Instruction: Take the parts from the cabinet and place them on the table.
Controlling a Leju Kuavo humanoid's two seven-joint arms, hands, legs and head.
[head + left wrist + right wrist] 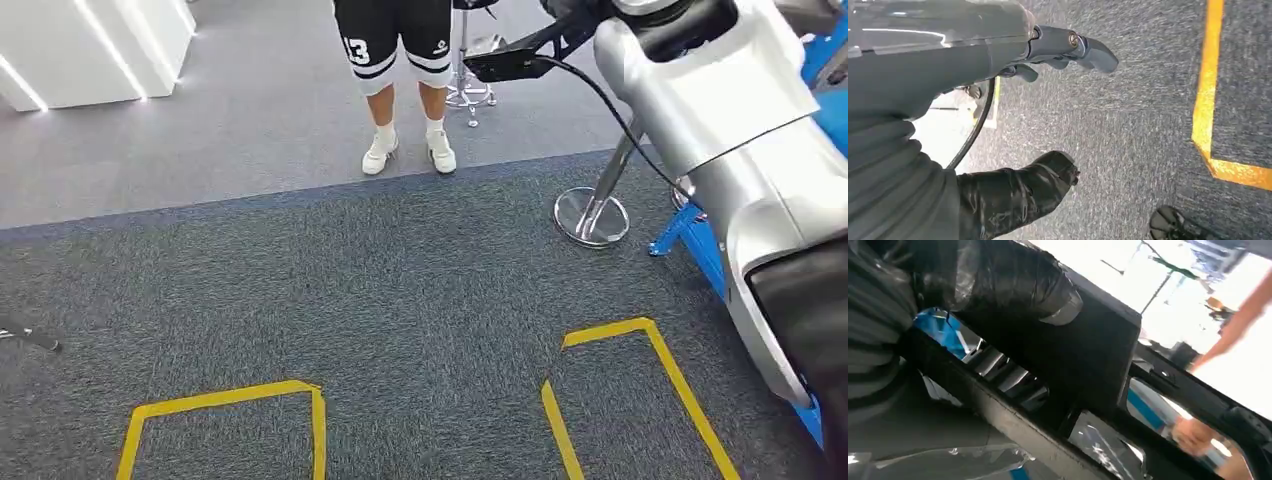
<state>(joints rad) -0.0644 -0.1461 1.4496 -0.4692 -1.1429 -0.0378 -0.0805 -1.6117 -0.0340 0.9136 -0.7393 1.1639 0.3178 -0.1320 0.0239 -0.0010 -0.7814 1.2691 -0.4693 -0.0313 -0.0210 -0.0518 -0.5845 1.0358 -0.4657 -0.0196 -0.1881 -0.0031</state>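
There is one black part (1098, 355), seen in the right wrist view, and it sits in the right robot hand (973, 285). The thick thumb, wrapped in glossy black film, presses flat on its broad face, while the other fingers are hidden behind it, so the grip is read from the thumb alone. The part is a flat, matte black frame-like piece with a solid panel at its middle, a long straight bar along one edge and several openings cut through it. One opening shows a row of slanted dark slats, and others show blue and clear shiny material beyond. In the head view the right arm (720, 130) is one silver limb raised high at the right edge of the scene, so the part is up in the air, well above the floor. The left robot hand (1068, 47) hangs over the carpet with its grey fingers stretched out and apart and its film-wrapped thumb held away from them, and it holds nothing. On the grey carpet (400, 270) there are two yellow tape outlines, one on the left (225, 400) and one on the right (640, 380), both with straight sides and square corners. One person (400, 60) stands beyond them in black shorts with white stripes, two white socks and two white shoes. One round chrome stool base (592, 215) rests on the carpet near the right arm, and a blue frame (700, 250) stands just beside it.
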